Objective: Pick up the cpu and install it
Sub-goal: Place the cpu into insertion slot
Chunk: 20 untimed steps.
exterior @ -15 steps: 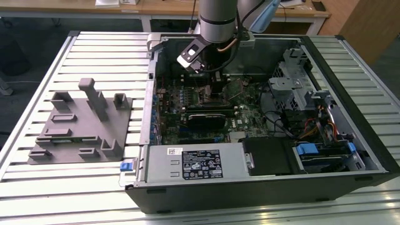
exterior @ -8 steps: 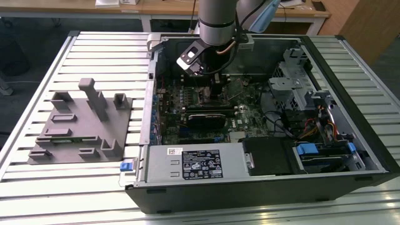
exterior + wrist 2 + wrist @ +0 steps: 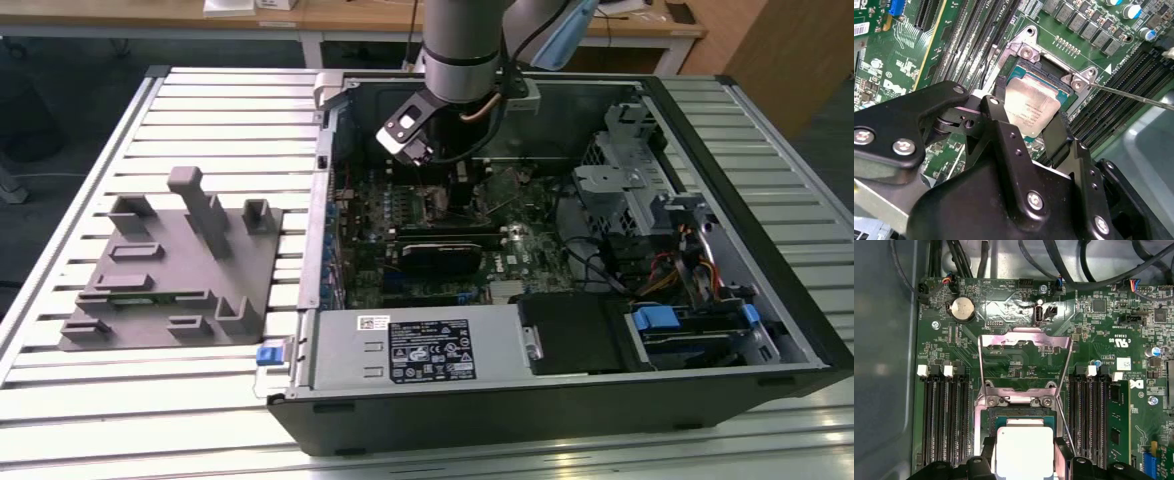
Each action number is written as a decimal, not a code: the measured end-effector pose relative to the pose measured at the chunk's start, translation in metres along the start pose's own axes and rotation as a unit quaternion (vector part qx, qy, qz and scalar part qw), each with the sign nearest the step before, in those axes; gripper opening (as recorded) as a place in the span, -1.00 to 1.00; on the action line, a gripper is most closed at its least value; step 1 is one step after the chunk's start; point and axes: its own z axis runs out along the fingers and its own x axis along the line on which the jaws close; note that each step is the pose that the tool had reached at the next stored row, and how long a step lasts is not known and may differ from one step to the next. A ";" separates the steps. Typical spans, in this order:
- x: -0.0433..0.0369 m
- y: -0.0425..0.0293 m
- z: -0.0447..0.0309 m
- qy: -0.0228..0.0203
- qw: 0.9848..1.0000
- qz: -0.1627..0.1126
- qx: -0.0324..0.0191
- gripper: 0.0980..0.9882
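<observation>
The cpu (image 3: 1029, 100), a small square chip with a pale silver top, sits low over the black socket (image 3: 1024, 416) on the green motherboard, whose metal load plate (image 3: 1024, 340) is swung open. My gripper (image 3: 1030, 114) has one black finger against each of two opposite edges of the chip and is shut on it. In the first wrist view the cpu (image 3: 1024, 445) shows bright between the fingers (image 3: 1061, 452). In the exterior view the gripper (image 3: 441, 185) reaches down into the open computer case (image 3: 747, 330), near the board's upper middle.
Memory slots (image 3: 944, 415) flank the socket, and the thin socket lever (image 3: 1134, 96) stands up beside it. A black card (image 3: 447, 250), a white-labelled metal box (image 3: 427, 345) and drive bays (image 3: 667, 220) crowd the case. A grey fixture (image 3: 174, 260) lies on the slatted table at the exterior view's left.
</observation>
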 end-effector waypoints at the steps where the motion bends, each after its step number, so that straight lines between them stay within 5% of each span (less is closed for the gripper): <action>1: 0.0000 0.0000 0.0008 0.000 1.000 0.000 0.000 0.00; 20: 0.0006 0.0013 0.0076 0.000 1.000 0.000 0.002 0.00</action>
